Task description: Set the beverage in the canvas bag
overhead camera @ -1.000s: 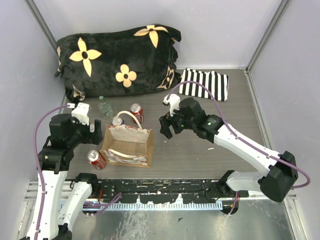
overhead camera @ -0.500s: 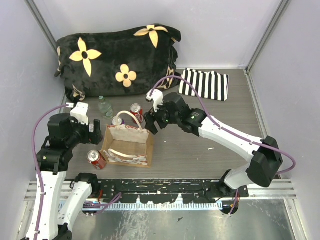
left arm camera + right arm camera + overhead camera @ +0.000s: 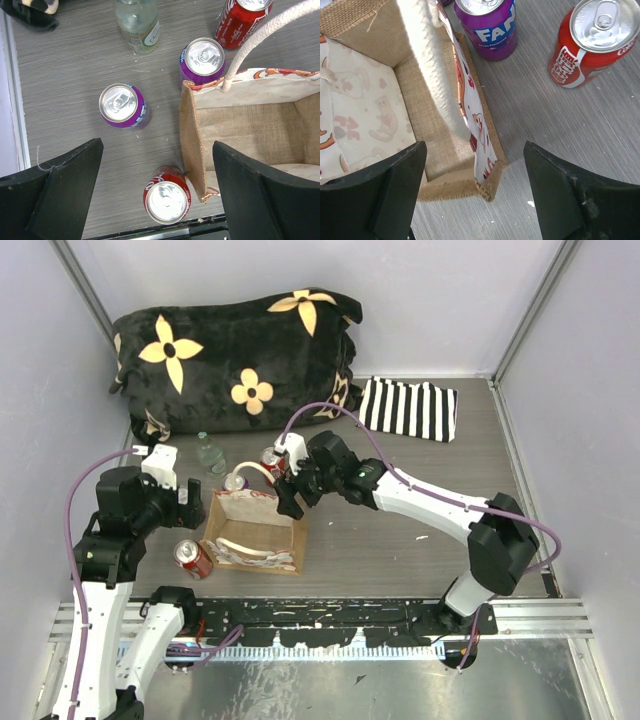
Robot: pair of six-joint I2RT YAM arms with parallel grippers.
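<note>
My right gripper (image 3: 472,165) hangs with jaws spread and empty over the far right corner of the canvas bag (image 3: 470,115). My left gripper (image 3: 156,165) is spread too, beside the bag's left end. I'd close my right gripper on the bag's rim at its far right corner and hold the bag. A second ago my right arm was mid-table; it has swung left.

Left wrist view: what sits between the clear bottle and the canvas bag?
An upright purple can, at a corner of the canvas bag, apart from the clear bottle. Clearest in the left wrist view.
</note>
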